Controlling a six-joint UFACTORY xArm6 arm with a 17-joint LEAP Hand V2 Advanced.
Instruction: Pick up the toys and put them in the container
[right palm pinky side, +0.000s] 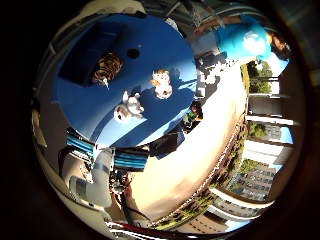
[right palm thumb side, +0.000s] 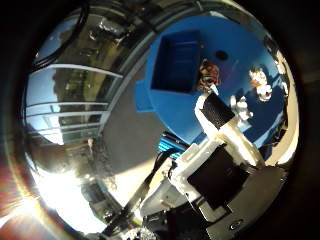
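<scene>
Hand (right palm thumb side: 220, 150): above blue table (right palm pinky side: 150, 50), grip state unclear. Container (right palm thumb side: 177, 62): on table. Striped toy (right palm pinky side: 106, 67) beside container; two pale toys (right palm pinky side: 129, 107) farther from it.

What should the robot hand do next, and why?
Probably lower toward the striped tiger toy, the one nearest the blue container. The hand is high above the blue table, and all three toys lie outside the container.

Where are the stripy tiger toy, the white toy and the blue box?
tiger toy (right palm pinky side: 107, 68): little finger side palm view, on its striped back.
white toy (right palm pinky side: 128, 107): little finger side palm view, on its body.
blue box (right palm thumb side: 176, 60): thumb side palm view, on its inside floor.
</scene>
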